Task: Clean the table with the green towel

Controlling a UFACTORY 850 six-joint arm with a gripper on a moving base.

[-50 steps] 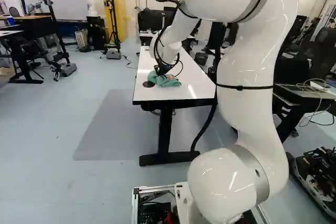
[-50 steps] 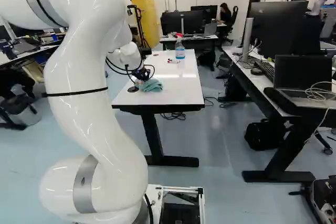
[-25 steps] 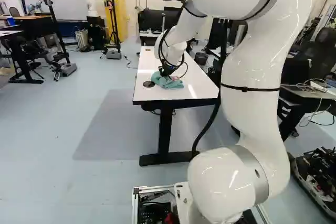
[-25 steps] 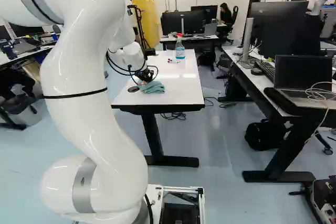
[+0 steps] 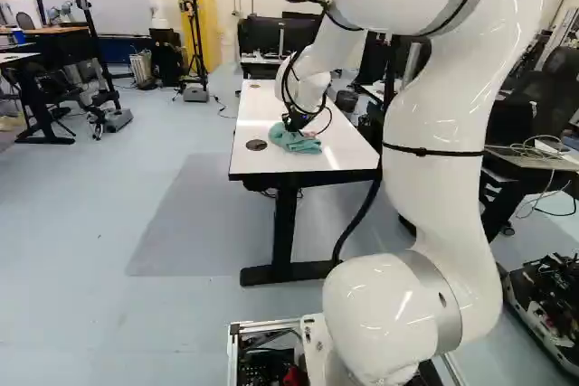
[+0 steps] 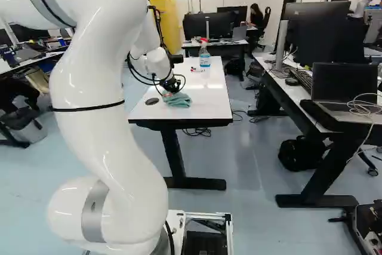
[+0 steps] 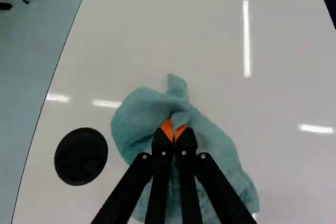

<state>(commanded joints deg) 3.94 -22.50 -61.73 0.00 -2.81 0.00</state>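
My gripper (image 6: pixel 172 84) reaches down over the white table (image 6: pixel 206 103) near its front end. In the wrist view the gripper (image 7: pixel 174 132) has its two fingers close together, pinching a fold of the green towel (image 7: pixel 152 111) between the orange pads. The towel (image 5: pixel 295 139) lies bunched on the tabletop under and around the fingers, and its lower parts spread out beneath them. Part of the towel is hidden by the fingers.
Beside the towel is a round black disc (image 7: pixel 81 156) on the tabletop. Farther along the table stand a spray bottle (image 6: pixel 205 55) and small red-and-white items (image 6: pixel 197 69). A desk with monitors and a laptop (image 6: pixel 344 91) stands to the right. Another robot (image 6: pixel 366 1) is far back.
The arm has swung a little to the right, and the towel has slid with it across the tabletop, farther from the black disc. The base has stayed in place.
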